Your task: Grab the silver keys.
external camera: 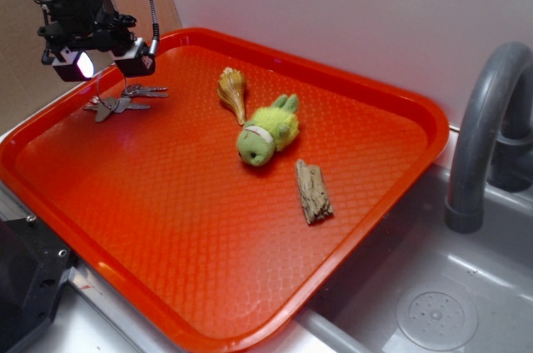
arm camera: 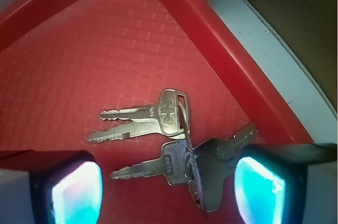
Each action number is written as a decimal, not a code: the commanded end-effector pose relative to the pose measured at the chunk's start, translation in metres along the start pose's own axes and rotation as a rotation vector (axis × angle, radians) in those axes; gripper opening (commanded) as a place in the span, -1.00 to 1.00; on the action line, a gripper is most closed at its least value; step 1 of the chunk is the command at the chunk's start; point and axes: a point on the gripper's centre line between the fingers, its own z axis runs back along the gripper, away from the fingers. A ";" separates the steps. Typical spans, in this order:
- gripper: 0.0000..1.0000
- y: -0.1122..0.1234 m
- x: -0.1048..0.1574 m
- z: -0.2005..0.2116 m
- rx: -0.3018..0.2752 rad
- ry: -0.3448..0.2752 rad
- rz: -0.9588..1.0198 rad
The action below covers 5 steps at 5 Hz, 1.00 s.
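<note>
The silver keys (external camera: 123, 100) lie flat on the red tray (external camera: 166, 228) in its far left corner, several grey keys on a thin wire ring. In the wrist view the keys (arm camera: 169, 147) lie between and just ahead of my two glowing fingertips (arm camera: 76, 192). My gripper (external camera: 104, 66) hangs directly above the keys, a little off the tray, with its jaws wide apart and nothing between them. In the wrist view the gripper (arm camera: 168, 192) straddles the lower keys of the bunch.
On the tray lie a tan seashell (external camera: 233, 91), a green plush toy (external camera: 268, 133) and a piece of bark (external camera: 314, 191). A grey faucet (external camera: 487, 128) and sink (external camera: 433, 303) are at the right. The tray's raised rim (arm camera: 248, 71) runs close behind the keys.
</note>
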 end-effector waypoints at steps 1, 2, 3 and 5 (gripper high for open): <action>-1.00 0.020 -0.007 -0.024 0.089 -0.031 0.011; -1.00 0.014 -0.005 -0.019 0.068 -0.034 -0.013; -1.00 0.016 -0.002 -0.017 0.042 -0.025 -0.008; -1.00 -0.024 -0.006 0.041 -0.016 -0.071 -0.247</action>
